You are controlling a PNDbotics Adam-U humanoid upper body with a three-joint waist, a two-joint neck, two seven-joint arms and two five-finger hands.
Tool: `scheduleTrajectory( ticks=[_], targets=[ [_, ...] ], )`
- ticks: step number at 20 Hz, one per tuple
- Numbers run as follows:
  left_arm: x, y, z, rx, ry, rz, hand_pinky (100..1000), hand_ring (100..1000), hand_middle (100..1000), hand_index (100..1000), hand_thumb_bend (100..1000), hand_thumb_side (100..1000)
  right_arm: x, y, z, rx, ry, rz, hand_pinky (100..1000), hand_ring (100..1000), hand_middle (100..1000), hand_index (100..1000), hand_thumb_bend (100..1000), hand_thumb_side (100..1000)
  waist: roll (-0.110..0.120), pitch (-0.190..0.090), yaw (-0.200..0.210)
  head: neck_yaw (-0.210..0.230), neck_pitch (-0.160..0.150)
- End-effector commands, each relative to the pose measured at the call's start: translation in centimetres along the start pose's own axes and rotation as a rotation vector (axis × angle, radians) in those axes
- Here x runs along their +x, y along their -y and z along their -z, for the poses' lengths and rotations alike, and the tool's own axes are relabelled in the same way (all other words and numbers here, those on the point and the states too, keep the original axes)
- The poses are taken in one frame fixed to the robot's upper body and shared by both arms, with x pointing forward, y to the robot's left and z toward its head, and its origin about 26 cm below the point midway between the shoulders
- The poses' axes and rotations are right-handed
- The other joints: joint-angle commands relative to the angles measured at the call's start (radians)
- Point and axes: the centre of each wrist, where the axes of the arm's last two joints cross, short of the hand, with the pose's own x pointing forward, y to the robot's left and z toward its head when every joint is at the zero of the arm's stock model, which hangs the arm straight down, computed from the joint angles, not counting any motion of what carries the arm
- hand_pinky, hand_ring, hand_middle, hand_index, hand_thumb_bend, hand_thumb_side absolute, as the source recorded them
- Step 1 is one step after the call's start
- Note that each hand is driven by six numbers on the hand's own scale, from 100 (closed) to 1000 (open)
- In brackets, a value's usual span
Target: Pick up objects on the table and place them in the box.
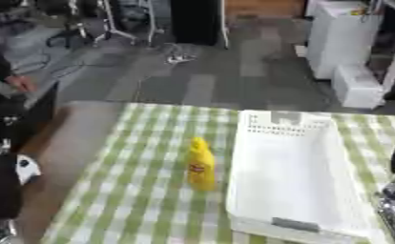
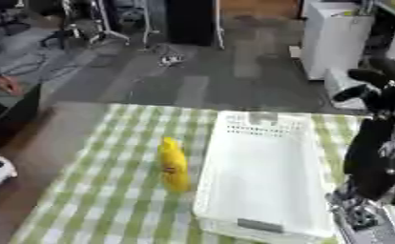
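— Left eye view: what's sitting on the checked cloth [image 1: 126, 200]?
— A yellow bottle [image 1: 201, 164], red label, standing upright just left of the white box [image 1: 297, 176].
— And the hands?
— The right hand [image 2: 376, 90] is hovering with fingers apart; the left is only partly showing.

One bottle, one box on the tabletop
A single yellow bottle [image 1: 201, 164] stands upright mid-table, just beside the left wall of the one white box [image 1: 294, 174] toward the tabletop's right edge
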Motion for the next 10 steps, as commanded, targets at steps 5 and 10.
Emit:
scheduleTrajectory(
  ticks=[5,10],
  targets=[
    [0.51,-0.32,0.77,-0.011,0.024,0.024,860,659,830,950,101,1000,0.26,0.09,0.75,-0.002,0.032,0.012,401,624,694,754,100,944,0.0,-0.007,0.003,0.004,0.006],
    [0.51,-0.33,0.71,-0.015,0.012,0.033,866,658,832,954,100,1000,0.26,0.07,0.8,0.0,0.033,0.014,401,624,694,753,100,944,-0.001,-0.005,0.0,0.03,0.052]
  ],
)
